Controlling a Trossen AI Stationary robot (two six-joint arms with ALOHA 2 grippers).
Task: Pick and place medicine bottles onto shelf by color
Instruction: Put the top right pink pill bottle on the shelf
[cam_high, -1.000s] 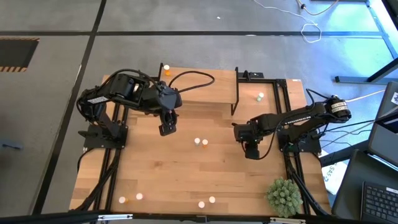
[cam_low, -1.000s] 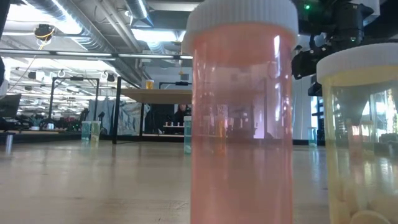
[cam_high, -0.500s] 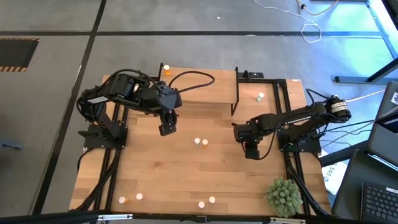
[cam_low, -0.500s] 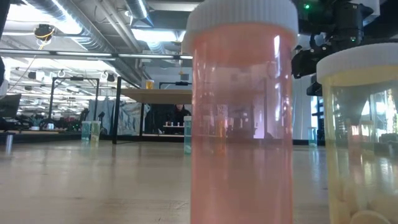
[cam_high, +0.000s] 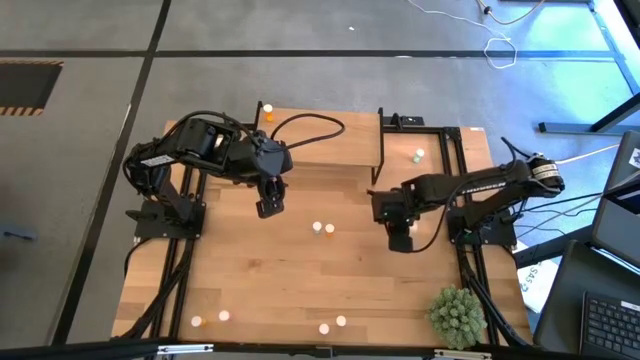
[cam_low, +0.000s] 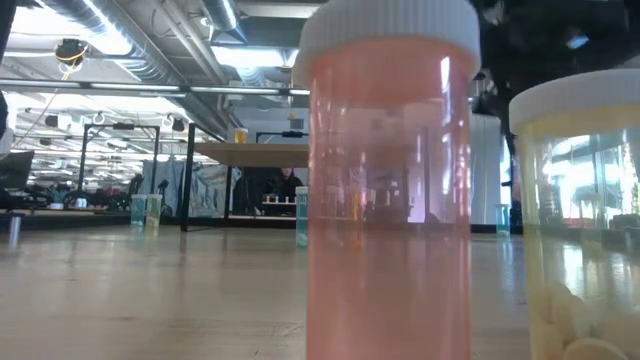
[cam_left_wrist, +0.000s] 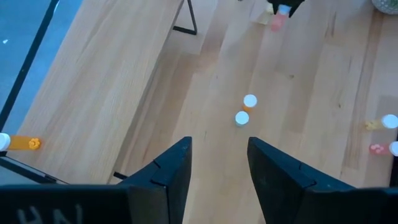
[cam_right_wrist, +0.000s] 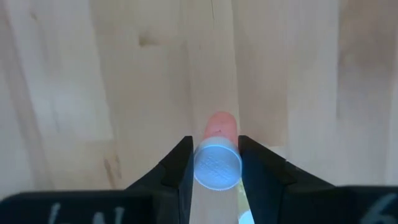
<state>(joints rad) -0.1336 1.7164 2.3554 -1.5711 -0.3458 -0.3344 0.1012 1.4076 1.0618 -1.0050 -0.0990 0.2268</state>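
The right gripper (cam_right_wrist: 215, 163) hangs over the right half of the counter (cam_high: 270, 280), its fingers (cam_right_wrist: 177, 165) pinching a red-pink medicine bottle (cam_right_wrist: 217, 155) by the sides just under its white cap; the right wrist view shows the bottle upright between both fingers, with a yellowish white-capped bottle just below it. In the left wrist view the same bottle shows as a small pink shape (cam_left_wrist: 277, 20) hanging from that dark gripper farther off.

The left gripper (cam_left_wrist: 217, 168) hovers over the middle left of the counter, its fingers (cam_left_wrist: 171, 171) spread with nothing between them.

2 white-capped bottles (cam_high: 323, 229) stand close together near the counter's centre, between the 2 arms. The shelf (cam_high: 320, 140) sits along the far edge; an orange bottle (cam_high: 267, 112) rests at its far left corner, and a pale green bottle (cam_high: 417, 155) stands just beyond the shelf's right end. 4 more bottles (cam_high: 210, 318) stand along the near edge, 2 at the left and 2 near the middle (cam_high: 332, 324). A spiky green plant ball (cam_high: 458, 315) sits at the near right corner.
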